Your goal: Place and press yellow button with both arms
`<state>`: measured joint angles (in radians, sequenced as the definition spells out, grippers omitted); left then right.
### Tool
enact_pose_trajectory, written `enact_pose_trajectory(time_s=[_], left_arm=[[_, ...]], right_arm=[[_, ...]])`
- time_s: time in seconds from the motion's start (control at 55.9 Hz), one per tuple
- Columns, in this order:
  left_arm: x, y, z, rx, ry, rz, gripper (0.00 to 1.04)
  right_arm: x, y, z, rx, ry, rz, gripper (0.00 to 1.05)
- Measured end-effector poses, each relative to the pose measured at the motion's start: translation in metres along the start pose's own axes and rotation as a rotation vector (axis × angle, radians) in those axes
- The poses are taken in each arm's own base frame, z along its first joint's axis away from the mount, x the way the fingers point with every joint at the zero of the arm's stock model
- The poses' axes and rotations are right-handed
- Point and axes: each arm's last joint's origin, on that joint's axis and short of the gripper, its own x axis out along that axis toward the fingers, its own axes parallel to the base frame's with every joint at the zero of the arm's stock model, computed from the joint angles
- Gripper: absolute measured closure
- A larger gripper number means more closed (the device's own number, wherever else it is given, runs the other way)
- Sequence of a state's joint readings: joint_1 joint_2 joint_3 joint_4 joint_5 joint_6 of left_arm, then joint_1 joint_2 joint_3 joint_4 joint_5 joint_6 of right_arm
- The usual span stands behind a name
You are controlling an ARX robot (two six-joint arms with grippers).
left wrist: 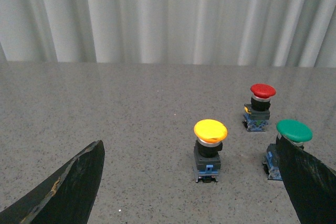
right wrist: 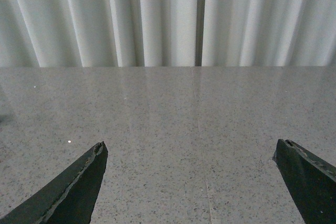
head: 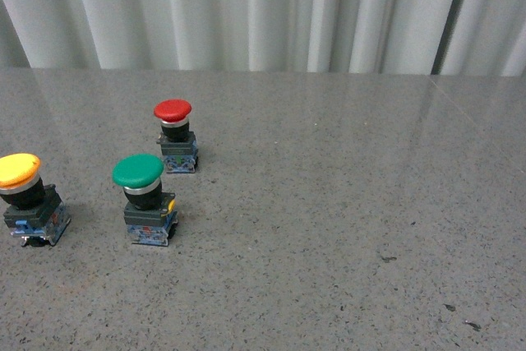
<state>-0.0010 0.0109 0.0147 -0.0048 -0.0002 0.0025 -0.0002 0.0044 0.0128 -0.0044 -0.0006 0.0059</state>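
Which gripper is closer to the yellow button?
Left. The left gripper, open, has the yellow button just ahead of it; the right gripper, also open, faces only table, no button in sight.

Looks past the left gripper (left wrist: pixel 189 142), fingers (left wrist: pixel 73 187) spread wide, onto a speckled grey tabletop (left wrist: pixel 105 103). Frames the yellow button (left wrist: pixel 209 148) upright between the fingertips, apart from both. Shows the red button (left wrist: pixel 259 107) farther back and the green button (left wrist: pixel 294 130) near it, partly covered by one finger. Ends at a pale pleated curtain (left wrist: pixel 168 14).
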Motion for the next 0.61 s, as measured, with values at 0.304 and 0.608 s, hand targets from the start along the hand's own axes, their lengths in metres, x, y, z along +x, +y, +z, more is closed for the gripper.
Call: enact_pose_trajectory(time_s=[0.304, 0.608], left_arm=[[0.0, 0.0, 0.0, 0.0, 0.0, 0.0, 0.07], [0.0, 0.0001, -0.0002, 0.0, 0.003, 0.004, 0.07]], right_arm=[[0.0, 0.0, 0.0, 0.0, 0.0, 0.0, 0.06], [0.0, 0.0, 0.0, 0.0, 0.0, 0.0, 0.06]])
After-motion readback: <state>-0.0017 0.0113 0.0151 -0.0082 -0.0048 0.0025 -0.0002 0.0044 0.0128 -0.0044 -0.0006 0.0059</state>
